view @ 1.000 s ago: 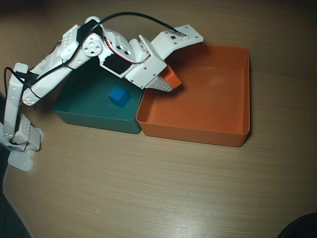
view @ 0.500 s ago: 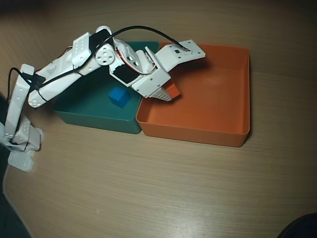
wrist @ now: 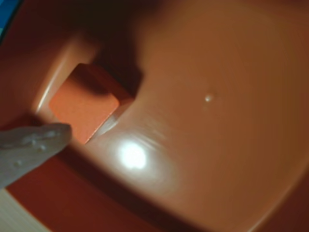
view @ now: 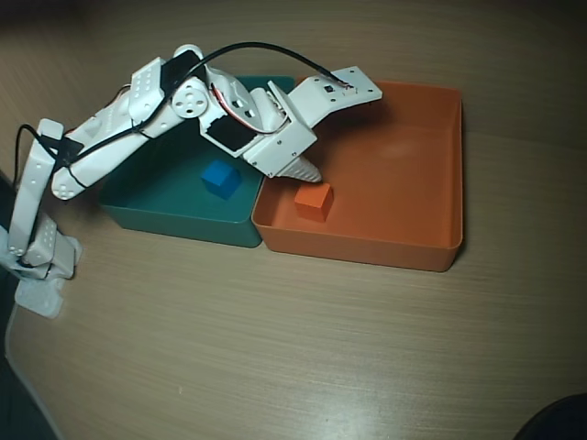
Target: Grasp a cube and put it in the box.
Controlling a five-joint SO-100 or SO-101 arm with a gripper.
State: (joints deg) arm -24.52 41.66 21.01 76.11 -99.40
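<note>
The small orange cube (view: pixel 314 201) lies on the floor of the orange box (view: pixel 404 183), near its front left corner. My gripper (view: pixel 310 174) hovers just behind and above the cube, open, with nothing between its fingers. In the wrist view the cube (wrist: pixel 87 104) rests free on the box floor (wrist: pixel 217 145), close to the wall. One white finger (wrist: pixel 31 145) shows at the lower left, right beside the cube; the other finger is out of view.
A teal-green box (view: pixel 165 202) stands against the orange box's left wall, with a small blue cube (view: pixel 220 180) inside. The arm's base (view: pixel 37 257) sits at the table's left edge. A dark object (view: pixel 555 423) fills the bottom right corner.
The cube, held in the gripper above the orange box before, has been let go and now lies on the box floor. The gripper has drawn back slightly.
</note>
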